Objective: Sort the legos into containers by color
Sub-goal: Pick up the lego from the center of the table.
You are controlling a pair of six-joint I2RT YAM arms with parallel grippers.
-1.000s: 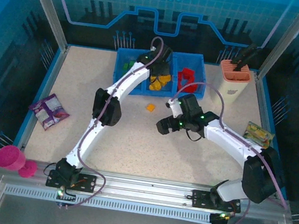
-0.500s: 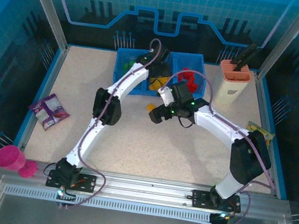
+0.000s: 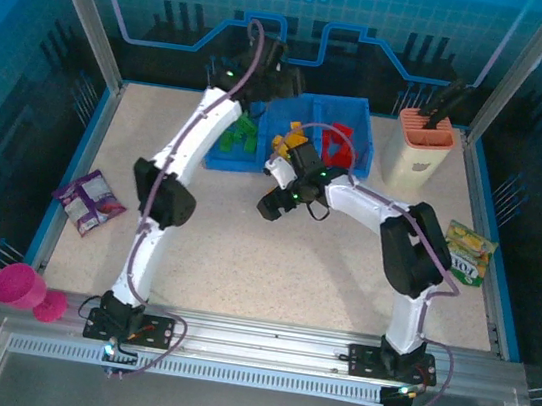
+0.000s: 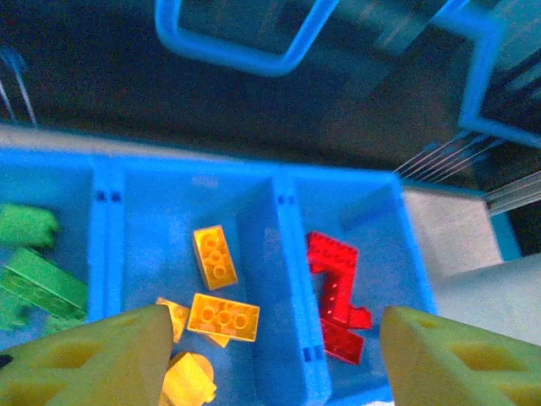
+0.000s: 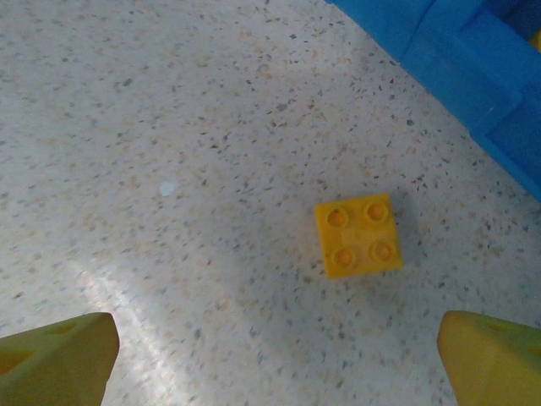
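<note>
Speckled desk (image 5: 169, 127) carries one yellow four-stud brick (image 5: 358, 234) near the blue three-compartment tray (image 5: 473, 76), beneath the right gripper (image 5: 275, 359), spread wide, empty. Left gripper (image 4: 283, 355) hangs released above the tray's yellow bricks (image 4: 223, 315).

Speckled beige table (image 3: 244, 250), blue raised border. Blue three-compartment tray (image 3: 363, 110) at 12 o'clock, near far edge. Cream holder (image 3: 413, 162), orange top, upright at 1 o'clock, near tray. Purple packet (image 3: 89, 201) flat at 9 o'clock, by left border. Green-yellow packet (image 3: 468, 253) at 3 o'clock. Yellow brick (image 5: 358, 234), four studs up, on bare surface. Tray corner at its 1 o'clock, apart.
</note>
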